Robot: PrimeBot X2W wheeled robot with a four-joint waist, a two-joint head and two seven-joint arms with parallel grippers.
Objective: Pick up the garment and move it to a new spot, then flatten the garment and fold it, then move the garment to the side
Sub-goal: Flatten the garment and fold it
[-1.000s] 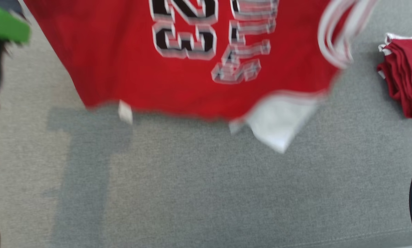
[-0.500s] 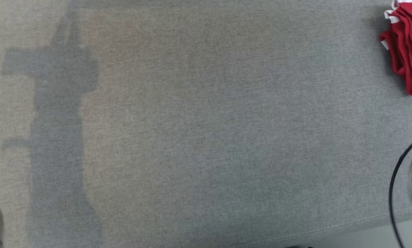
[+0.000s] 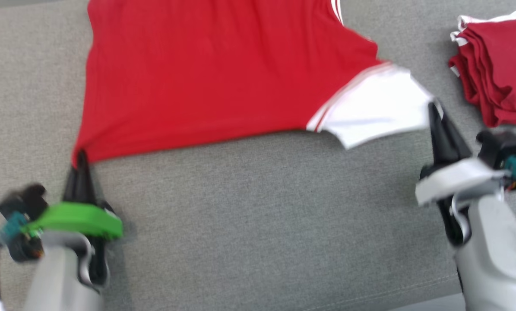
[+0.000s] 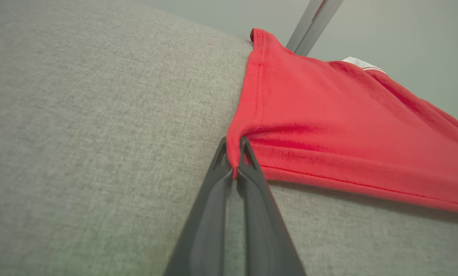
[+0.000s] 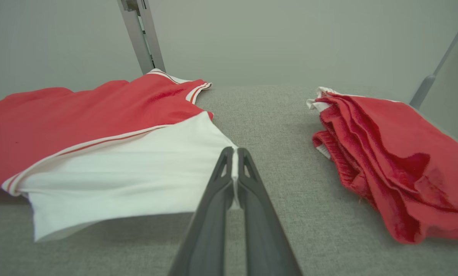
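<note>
Red garment [image 3: 214,73] spread across upper frame, left gripper [image 3: 81,156] pinching its lower-left corner, right gripper [image 3: 433,108] clamped on white sleeve, folded red pile [image 3: 497,65] upper right

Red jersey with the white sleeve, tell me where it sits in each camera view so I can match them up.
Head view: red jersey across the upper middle, near corner pinched by the left gripper, white sleeve tip held by the right gripper.
Left wrist view: jersey in the right half, corner between the fingers.
Right wrist view: jersey in the left half, sleeve nearest.
Shared landmark: the grey fabric surface under it.
</note>
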